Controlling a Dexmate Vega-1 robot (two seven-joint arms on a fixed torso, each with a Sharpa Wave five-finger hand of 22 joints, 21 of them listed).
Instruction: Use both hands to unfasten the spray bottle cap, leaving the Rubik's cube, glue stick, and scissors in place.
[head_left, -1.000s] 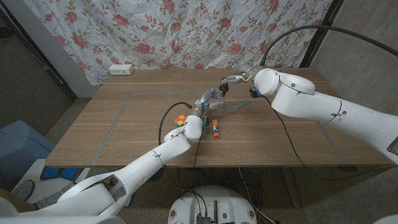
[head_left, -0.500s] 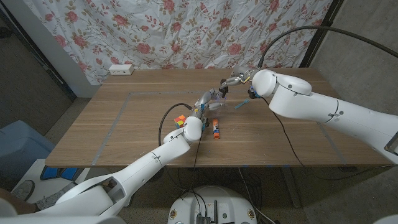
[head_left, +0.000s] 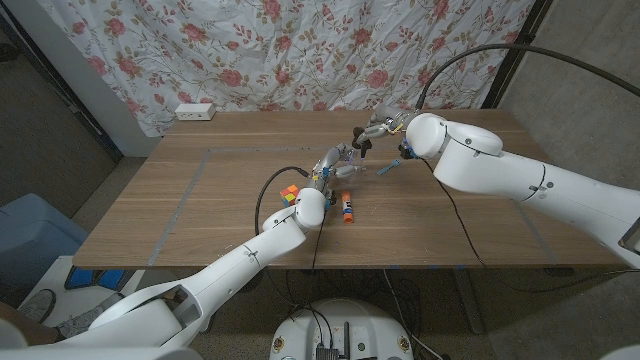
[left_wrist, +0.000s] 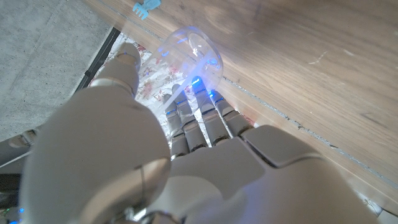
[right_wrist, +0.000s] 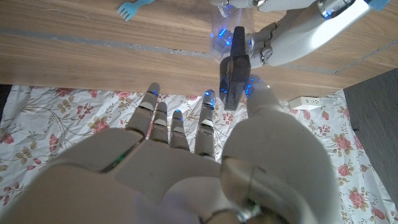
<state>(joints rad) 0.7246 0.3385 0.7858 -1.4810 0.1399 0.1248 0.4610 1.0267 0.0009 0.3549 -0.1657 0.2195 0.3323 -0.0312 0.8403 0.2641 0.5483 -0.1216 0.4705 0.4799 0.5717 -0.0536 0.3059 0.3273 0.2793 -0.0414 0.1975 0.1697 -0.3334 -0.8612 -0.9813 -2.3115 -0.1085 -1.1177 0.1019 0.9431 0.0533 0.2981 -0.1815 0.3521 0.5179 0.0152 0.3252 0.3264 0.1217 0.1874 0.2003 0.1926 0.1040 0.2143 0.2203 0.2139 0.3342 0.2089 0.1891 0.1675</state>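
Over the table's middle, head view: left hand (head_left: 333, 162) wraps the clear spray bottle (head_left: 341, 166), which stands on the wooden table (head_left: 200, 200). Bottle is transparent and hard to make out behind the fingers. Right hand (head_left: 372, 132) sits just above and beside it, pinching the black cap (head_left: 361, 142) clear of the bottle. Rubik's cube (head_left: 290, 195) lies beside the left forearm, orange-capped glue stick (head_left: 346, 208) just to its right, both near the table's front. Blue-handled scissors (head_left: 392, 166) lie a bit right of the bottle, under the right arm. White power strip (head_left: 195, 112) at the far edge, floral curtain (head_left: 300, 50) behind.

Left wrist view: left hand (left_wrist: 186, 155) has its fingers (left_wrist: 205, 121) curled round the spray bottle (left_wrist: 196, 53). Bottle body is clear plastic, rounded, with blue glints from the hand's lights; thin tube visible inside. Thumb (left_wrist: 124, 65) lies along one side. Small blue object (left_wrist: 146, 7) on the table (left_wrist: 311, 74) beyond it, too small to identify.

Right wrist view: right hand (right_wrist: 186, 155) holds the black cap (right_wrist: 235, 78) between thumb (right_wrist: 264, 102) and a finger, remaining fingers (right_wrist: 168, 121) loosely extended and apart. Cap is a dark, narrow spray head, apart from the bottle. Beyond it, the clear spray bottle (right_wrist: 224, 28) sits in the left hand (right_wrist: 305, 31), blue light reflecting in the plastic. Blue scissors handle (right_wrist: 129, 9) on the table (right_wrist: 93, 37) well to one side.
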